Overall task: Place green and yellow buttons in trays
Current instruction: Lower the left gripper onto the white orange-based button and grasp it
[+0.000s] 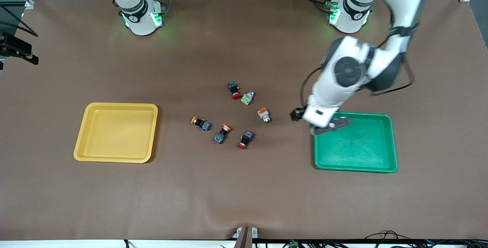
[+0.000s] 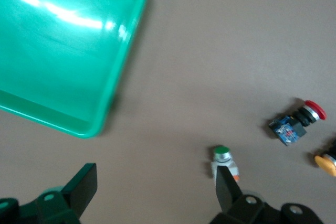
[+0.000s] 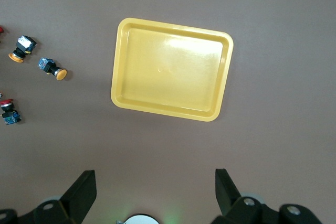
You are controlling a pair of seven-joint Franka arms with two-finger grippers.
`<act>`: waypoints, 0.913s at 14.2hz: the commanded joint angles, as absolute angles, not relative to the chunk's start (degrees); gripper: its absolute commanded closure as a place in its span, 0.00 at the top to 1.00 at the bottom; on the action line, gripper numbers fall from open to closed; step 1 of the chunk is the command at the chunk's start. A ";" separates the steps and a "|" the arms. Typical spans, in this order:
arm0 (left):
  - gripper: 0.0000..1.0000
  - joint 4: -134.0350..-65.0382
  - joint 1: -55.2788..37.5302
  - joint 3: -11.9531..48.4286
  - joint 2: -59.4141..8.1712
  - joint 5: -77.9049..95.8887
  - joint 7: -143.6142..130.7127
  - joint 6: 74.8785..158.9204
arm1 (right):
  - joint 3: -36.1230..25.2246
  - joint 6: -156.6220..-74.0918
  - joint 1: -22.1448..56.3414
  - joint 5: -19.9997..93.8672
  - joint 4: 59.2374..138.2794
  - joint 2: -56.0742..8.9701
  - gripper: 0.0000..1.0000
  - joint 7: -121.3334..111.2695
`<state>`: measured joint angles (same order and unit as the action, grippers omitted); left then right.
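Observation:
The yellow tray (image 1: 114,131) lies toward the right arm's end and shows empty in the right wrist view (image 3: 170,69). The green tray (image 1: 356,145) lies toward the left arm's end, also empty (image 2: 63,51). Between them lie a pale grey switch with a green block (image 1: 247,97), a pale grey switch with an orange block (image 1: 264,115) (image 2: 223,158), and two dark switches with orange caps (image 1: 201,123) (image 1: 222,133). My left gripper (image 1: 314,121) (image 2: 156,192) is open and empty, over the table beside the green tray's corner. My right gripper (image 3: 156,195) is open and empty, high above the table, waiting.
Two dark switches with red caps (image 1: 233,89) (image 1: 244,139) lie among the others; one shows in the left wrist view (image 2: 296,124). The brown mat (image 1: 244,194) covers the table. The arm bases (image 1: 141,15) (image 1: 349,13) stand at the edge farthest from the front camera.

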<state>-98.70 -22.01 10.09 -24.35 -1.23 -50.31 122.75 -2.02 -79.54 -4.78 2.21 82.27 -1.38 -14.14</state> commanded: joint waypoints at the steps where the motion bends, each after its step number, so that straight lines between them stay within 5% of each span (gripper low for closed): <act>1: 1.00 -98.00 -26.01 9.58 -28.90 -2.55 -58.67 127.43 | -1.85 -80.41 -5.62 2.73 81.65 -6.03 1.00 -14.41; 9: 1.00 -98.26 -34.80 8.96 -39.63 -5.52 -75.66 138.25 | -1.93 -80.77 -6.24 2.55 81.04 -15.11 1.00 -14.41; 13: 0.80 -98.09 -34.28 9.05 -40.52 -10.28 -79.01 138.43 | -1.93 -82.87 -6.06 2.99 80.95 -16.08 1.00 -13.89</act>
<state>-98.86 -34.31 9.40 -40.61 -8.50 -77.52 138.29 -2.29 -82.65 -5.47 2.19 82.21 -16.03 -14.17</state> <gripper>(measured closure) 0.123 0.000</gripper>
